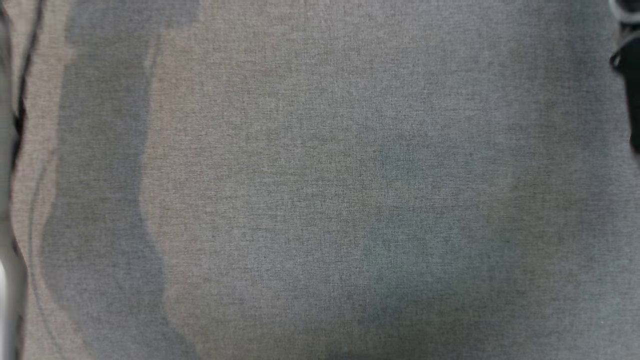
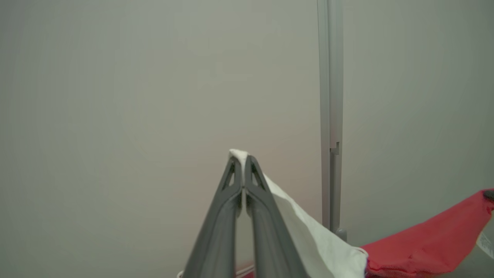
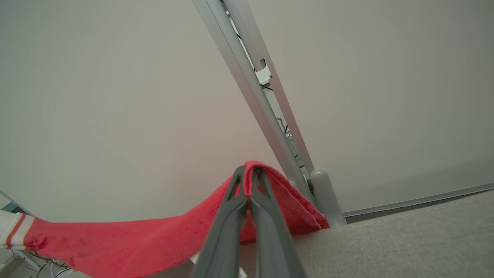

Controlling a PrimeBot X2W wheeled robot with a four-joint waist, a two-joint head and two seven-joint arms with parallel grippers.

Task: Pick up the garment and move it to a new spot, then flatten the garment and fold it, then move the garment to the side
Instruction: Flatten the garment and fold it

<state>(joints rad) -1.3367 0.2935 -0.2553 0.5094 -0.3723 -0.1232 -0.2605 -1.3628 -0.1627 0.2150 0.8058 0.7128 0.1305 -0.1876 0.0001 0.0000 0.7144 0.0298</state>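
The garment (image 2: pixel 432 243) is red with a white part (image 2: pixel 316 239) and hangs stretched in the air between my two grippers. In the left wrist view my left gripper (image 2: pixel 243 156) is shut on the white edge, which pokes out just past the fingertips. In the right wrist view my right gripper (image 3: pixel 249 170) is shut on a folded red edge of the garment (image 3: pixel 115 243), which sags away to the left towards a white-and-red striped end. How much of the garment hangs below is hidden.
A grey woven table surface (image 1: pixel 320 180) lies under the head camera, with soft shadows on it, and its edge (image 3: pixel 405 239) sits below my right gripper. A grey metal post (image 3: pixel 251 88) stands against a plain pale wall (image 2: pixel 115 116).
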